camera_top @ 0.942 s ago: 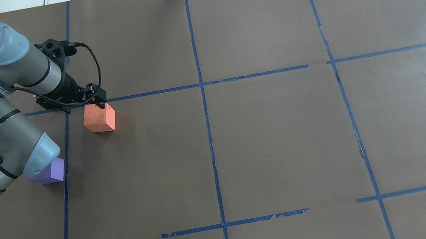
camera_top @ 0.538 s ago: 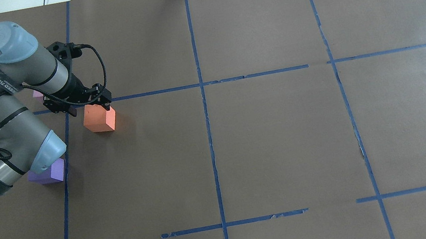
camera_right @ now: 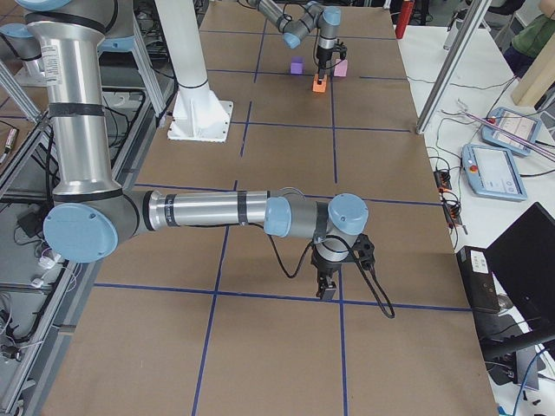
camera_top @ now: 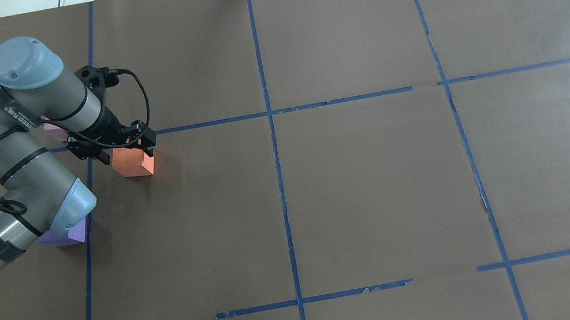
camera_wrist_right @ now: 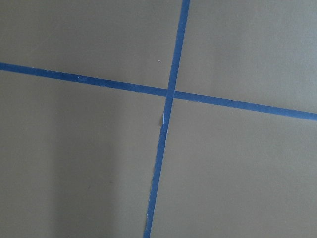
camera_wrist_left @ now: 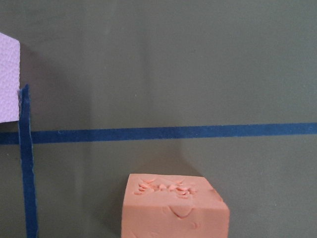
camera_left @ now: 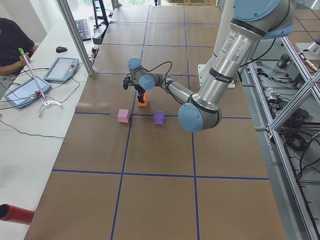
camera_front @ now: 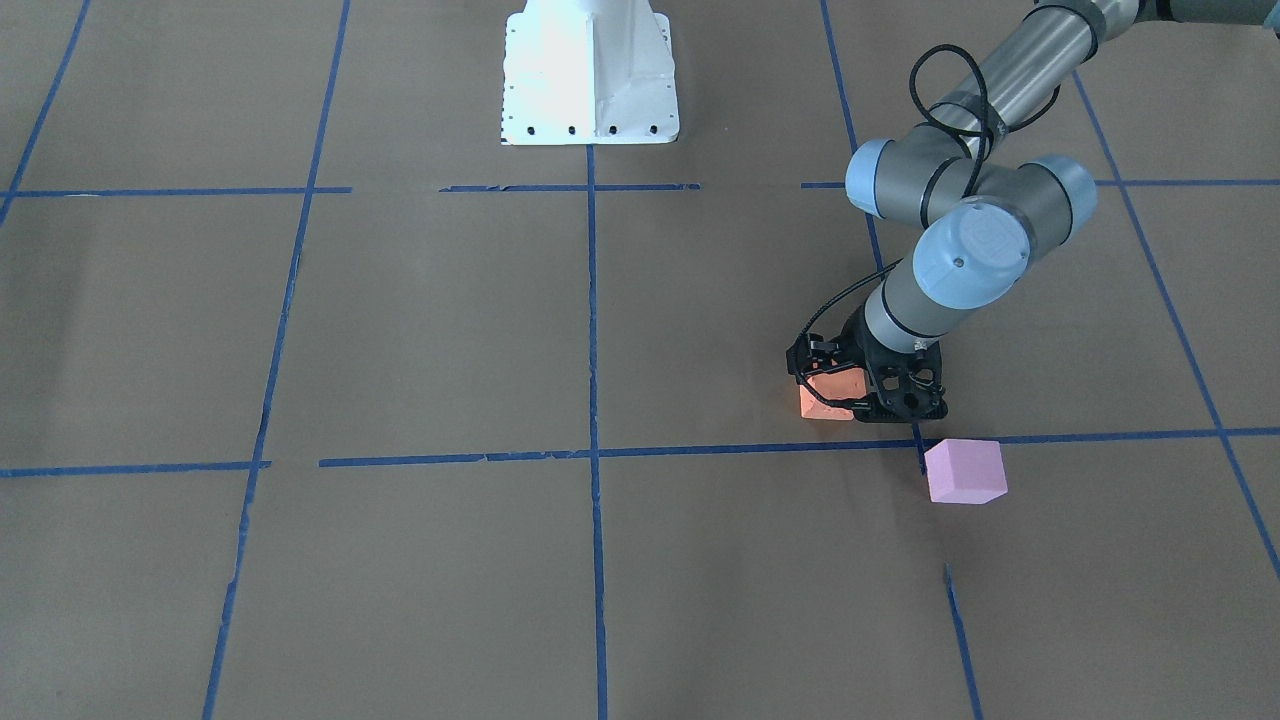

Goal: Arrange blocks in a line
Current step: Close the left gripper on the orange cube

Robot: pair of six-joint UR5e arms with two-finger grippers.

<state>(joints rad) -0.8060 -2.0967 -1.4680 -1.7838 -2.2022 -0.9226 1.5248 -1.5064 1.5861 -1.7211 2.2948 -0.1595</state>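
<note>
The orange block sits just below a blue tape line at the left of the table, and fills the bottom of the left wrist view. My left gripper is open and low over it, one finger on each side, the jaws not closed on it. The pale pink block lies beyond the tape line, mostly hidden by the arm in the overhead view. The purple block lies half under the left elbow. My right gripper hangs over a tape crossing at the other end; I cannot tell its state.
Blue tape lines divide the brown table cover into squares. The robot's white base stands at the near edge. Operators, tablets and cables sit on a side table beyond the far edge.
My left gripper has come down and slightly right, so its fingers now straddle the orange block. The left arm's elbow shifted right. The blocks have not moved.
</note>
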